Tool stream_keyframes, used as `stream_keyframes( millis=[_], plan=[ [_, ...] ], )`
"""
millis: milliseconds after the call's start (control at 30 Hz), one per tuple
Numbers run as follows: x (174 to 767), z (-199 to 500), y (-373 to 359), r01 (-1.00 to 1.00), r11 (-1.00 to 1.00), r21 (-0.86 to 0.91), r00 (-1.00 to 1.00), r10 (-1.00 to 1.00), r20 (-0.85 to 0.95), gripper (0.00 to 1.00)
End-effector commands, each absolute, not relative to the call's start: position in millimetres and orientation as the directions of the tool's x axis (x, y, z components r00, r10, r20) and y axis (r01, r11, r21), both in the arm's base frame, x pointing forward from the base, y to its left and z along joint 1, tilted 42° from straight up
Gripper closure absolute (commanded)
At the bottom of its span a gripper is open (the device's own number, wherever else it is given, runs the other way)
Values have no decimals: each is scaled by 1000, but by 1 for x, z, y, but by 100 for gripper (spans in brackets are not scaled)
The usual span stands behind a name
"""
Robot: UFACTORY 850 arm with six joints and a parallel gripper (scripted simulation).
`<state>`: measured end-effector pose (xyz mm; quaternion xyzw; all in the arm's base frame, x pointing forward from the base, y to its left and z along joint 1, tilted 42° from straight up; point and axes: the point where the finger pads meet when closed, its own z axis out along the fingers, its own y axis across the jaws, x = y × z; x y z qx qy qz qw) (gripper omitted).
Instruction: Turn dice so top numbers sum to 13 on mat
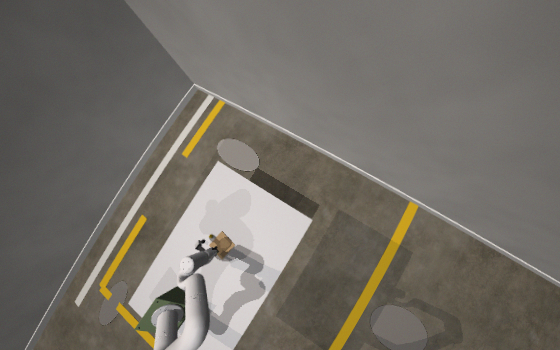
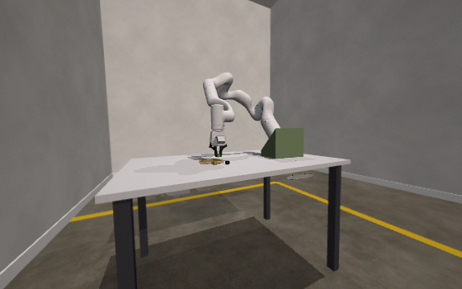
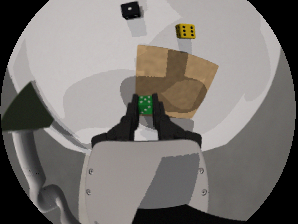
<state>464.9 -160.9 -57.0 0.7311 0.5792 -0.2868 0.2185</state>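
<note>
My gripper (image 1: pixel 214 249) (image 2: pixel 219 154) (image 3: pixel 145 101) points down, 2 fingers pinching green die (image 2: pixel 219 155) (image 3: pixel 145 104) above table (image 2: pixel 156 173). In wrist view, die overlaps edge of tan mat (image 1: pixel 223 242) (image 2: pixel 205 162) (image 3: pixel 175 85); whether they touch, cannot tell. Yellow die (image 1: pixel 211 236) (image 2: pixel 215 163) (image 3: pixel 185 31) sits off mat, just beside it, 6 pips showing. Black die (image 1: pixel 202 241) (image 2: pixel 227 163) (image 3: pixel 130 10) also off mat, farther out, 1 pip showing. 0 dice released on mat.
</note>
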Motion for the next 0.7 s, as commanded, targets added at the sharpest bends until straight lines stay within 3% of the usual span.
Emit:
stream_keyframes(
  millis=[0,667],
  plan=[
    [464,-67,-169,973,-232,-10,165,721,-672,85],
    [464,-71,-173,973,-232,-10,165,721,-672,85]
  ],
)
